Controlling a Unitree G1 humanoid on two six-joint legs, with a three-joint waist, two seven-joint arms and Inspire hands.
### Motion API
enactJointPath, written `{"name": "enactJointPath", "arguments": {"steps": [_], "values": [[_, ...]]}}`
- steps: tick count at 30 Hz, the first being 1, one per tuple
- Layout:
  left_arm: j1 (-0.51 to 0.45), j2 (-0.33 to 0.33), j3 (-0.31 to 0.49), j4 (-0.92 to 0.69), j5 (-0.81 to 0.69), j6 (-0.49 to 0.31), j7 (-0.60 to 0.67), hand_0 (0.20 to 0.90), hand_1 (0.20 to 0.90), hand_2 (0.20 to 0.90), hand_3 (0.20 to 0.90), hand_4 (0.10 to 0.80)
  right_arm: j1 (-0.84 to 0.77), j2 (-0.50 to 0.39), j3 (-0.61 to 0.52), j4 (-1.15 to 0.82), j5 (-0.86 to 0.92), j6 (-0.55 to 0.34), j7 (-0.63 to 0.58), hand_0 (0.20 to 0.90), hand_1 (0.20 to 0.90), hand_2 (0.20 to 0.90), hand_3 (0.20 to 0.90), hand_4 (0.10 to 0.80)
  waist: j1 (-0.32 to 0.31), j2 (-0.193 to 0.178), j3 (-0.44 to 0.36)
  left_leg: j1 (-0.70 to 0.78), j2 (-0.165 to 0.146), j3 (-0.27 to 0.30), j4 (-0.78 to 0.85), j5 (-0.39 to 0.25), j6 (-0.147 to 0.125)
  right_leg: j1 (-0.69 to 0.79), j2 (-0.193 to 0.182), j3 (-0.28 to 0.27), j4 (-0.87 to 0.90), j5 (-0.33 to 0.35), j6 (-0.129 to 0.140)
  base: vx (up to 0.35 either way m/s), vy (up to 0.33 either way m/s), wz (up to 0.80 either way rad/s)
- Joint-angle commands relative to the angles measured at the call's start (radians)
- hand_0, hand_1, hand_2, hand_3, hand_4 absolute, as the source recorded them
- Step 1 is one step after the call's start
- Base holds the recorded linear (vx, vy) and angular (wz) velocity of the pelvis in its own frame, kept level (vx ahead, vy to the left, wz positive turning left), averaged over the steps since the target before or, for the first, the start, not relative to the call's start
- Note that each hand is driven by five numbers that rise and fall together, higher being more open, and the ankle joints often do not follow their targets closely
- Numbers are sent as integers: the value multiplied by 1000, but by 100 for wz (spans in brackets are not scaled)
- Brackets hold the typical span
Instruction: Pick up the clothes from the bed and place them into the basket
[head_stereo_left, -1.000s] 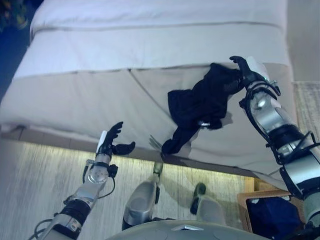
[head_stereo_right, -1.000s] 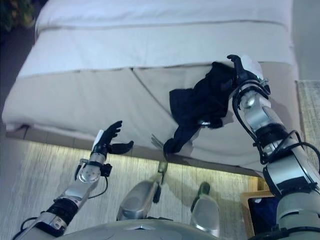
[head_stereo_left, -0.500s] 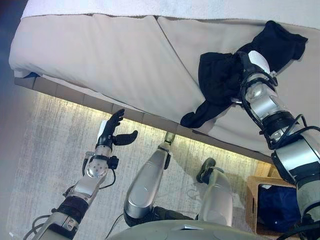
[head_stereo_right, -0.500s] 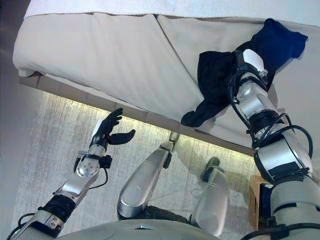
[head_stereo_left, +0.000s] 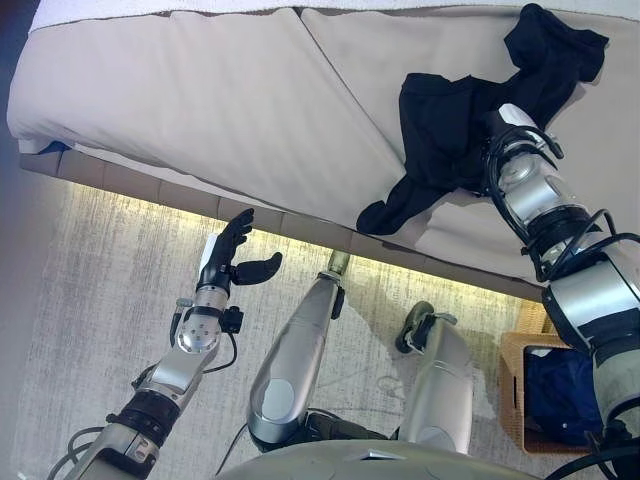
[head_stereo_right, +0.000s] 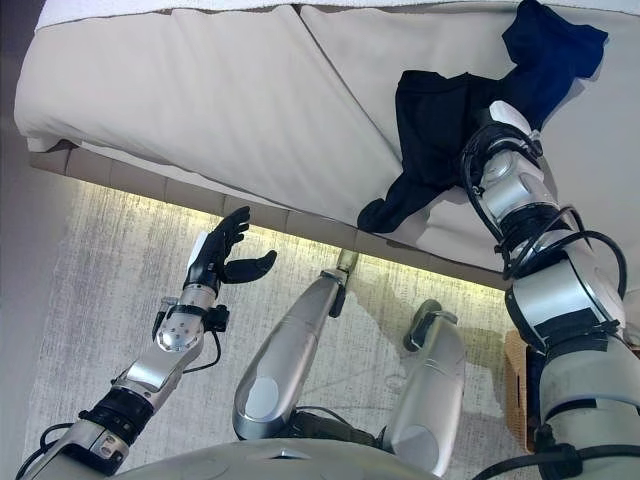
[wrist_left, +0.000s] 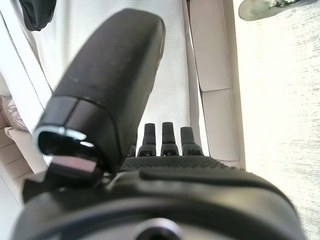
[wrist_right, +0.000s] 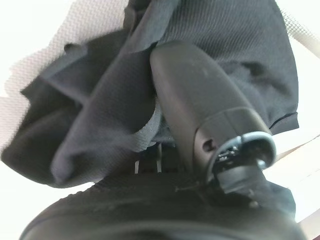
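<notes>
Left eye view: right hand (head_stereo_left: 503, 135) is on the bed (head_stereo_left: 230, 100), buried in the dark clothes (head_stereo_left: 450, 120) near the bed's right side; one tail of cloth trails down toward the bed edge, another part spreads up past the hand. Left hand (head_stereo_left: 228, 262) hangs over the floor (head_stereo_left: 80, 290) in front of the bed, well apart from the clothes, fingers relaxed and empty. Basket (head_stereo_left: 520, 345) sits on the floor at lower right with dark blue cloth (head_stereo_left: 558, 395) already in it. Right eye view: same layout; the clothes (head_stereo_right: 440, 115) drape over and around the right hand (head_stereo_right: 505, 125), so the fingers themselves are hidden from the head camera. Left wrist view: left hand's fingers (wrist_left: 164, 135) straight, nothing between them and the thumb, just bed side and floor past them. Right wrist view: thumb (wrist_right: 200, 105) is pressed into the dark fabric (wrist_right: 90, 115) and cloth is bunched around the palm; I'd call it just starting to close on the clothes, though fingertips are covered. Risks as I see them: the grip may only catch a fold, so the piece could slide out on the lift; the loose tail could drag along the bed edge or snag and pull free; the long hanging part may also miss the basket rim and end up draped outside it.
</notes>
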Motion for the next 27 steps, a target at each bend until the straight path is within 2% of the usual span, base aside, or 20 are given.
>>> {"name": "enactJointPath", "arguments": {"steps": [1, 3, 4, 9, 12, 15, 19, 23, 27], "values": [[12, 26, 25, -86, 1, -75, 22, 900, 900, 900, 900, 800, -41, -59, 31, -1, 21, -26, -25, 300, 300, 300, 200, 100, 1, 22, -31, 38, -22, 19, 298, -328, 69, 42, 70, -55, 8, 35, -58, 2, -52, -1], [10, 26, 22, -83, 6, -79, 21, 900, 900, 900, 900, 800, -45, -64, 29, -16, 25, -41, -52, 300, 300, 300, 200, 100, -3, 15, -31, 72, -16, 18, 269, -317, 66, 77, 75, -59, -14, 40, -57, -33, -34, -3], [-1, 27, 25, -78, 7, -83, 21, 900, 900, 900, 900, 800, -52, -70, 24, -31, 28, -50, -70, 300, 300, 300, 200, 100, -9, 8, -31, 78, -12, 19, 231, -277, 66, 85, 75, -69, -49, 73, -64, -60, -9, -9], [-6, 25, 24, -60, 17, -93, 25, 900, 900, 900, 900, 800, -37, -76, 8, -105, 50, -80, -127, 300, 300, 300, 200, 100, -28, -15, -31, 202, 13, 21, 111, -237, 53, 199, 90, -65, -155, 103, -53, 14, -25, -10], [-24, 25, 25, -42, 23, -93, 22, 900, 900, 900, 900, 800, -43, -94, -11, -171, 94, -110, -158, 300, 300, 300, 200, 100, -49, -37, -31, 323, 34, 28, -4, -195, 38, 320, 118, -55, -295, 143, -42, 34, -31, -22], [-39, 26, 24, -33, 25, -88, 22, 900, 900, 900, 900, 800, -47, -108, -27, -218, 130, -127, -182, 300, 300, 300, 200, 100, -64, -50, -35, 391, 44, 31, -76, -171, 30, 386, 128, -47, -381, 174, -35, 14, -9, -28], [-53, 18, 16, -8, 31, -56, 12, 900, 900, 900, 900, 800, -24, -134, -84, -309, 201, -162, -194, 300, 300, 300, 200, 100, -103, -85, -119, 514, 65, 48, -244, -130, 13, 498, 159, -12, -582, 237, -12, 69, 1, -24], [-62, 6, 9, 21, 47, -34, -2, 900, 900, 900, 900, 800, 2, -165, -146, -379, 293, -162, -191, 300, 300, 300, 200, 100, -140, -110, -196, 589, 71, 60, -342, -106, 4, 563, 183, 28, -690, 276, 5, 75, 12, -12], [-68, -3, 8, 52, 39, -18, 7, 900, 900, 900, 900, 800, 21, -183, -196, -410, 345, -179, -179, 300, 300, 300, 200, 100, -162, -130, -260, 633, 51, 23, -375, -113, 10, 593, 196, 89, -745, 305, 17, 77, 39, -21]]}}
